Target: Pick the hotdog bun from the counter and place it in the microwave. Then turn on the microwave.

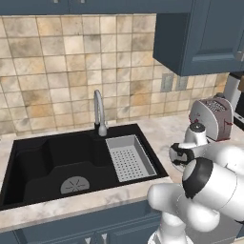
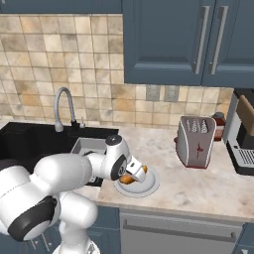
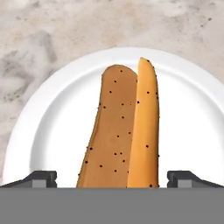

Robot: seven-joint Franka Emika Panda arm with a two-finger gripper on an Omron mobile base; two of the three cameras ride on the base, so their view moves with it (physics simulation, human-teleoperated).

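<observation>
A: How is the arm posed?
B: It bends low over the bench (image 2: 198, 183), wrist turned down above the white plate (image 2: 151, 186) near the front edge.
A: And the pincer (image 3: 112, 179)?
B: Spread wide, empty, straddling the hotdog bun (image 3: 122, 131) lying on that plate.

A home kitchen, rendered.
Black sink (image 1: 52, 162) with chrome faucet (image 1: 99, 113), tiled backsplash (image 1: 71, 62), blue wall cabinets (image 2: 173, 42), silver toaster (image 2: 196, 142) on a marbled counter (image 2: 198, 186).
</observation>
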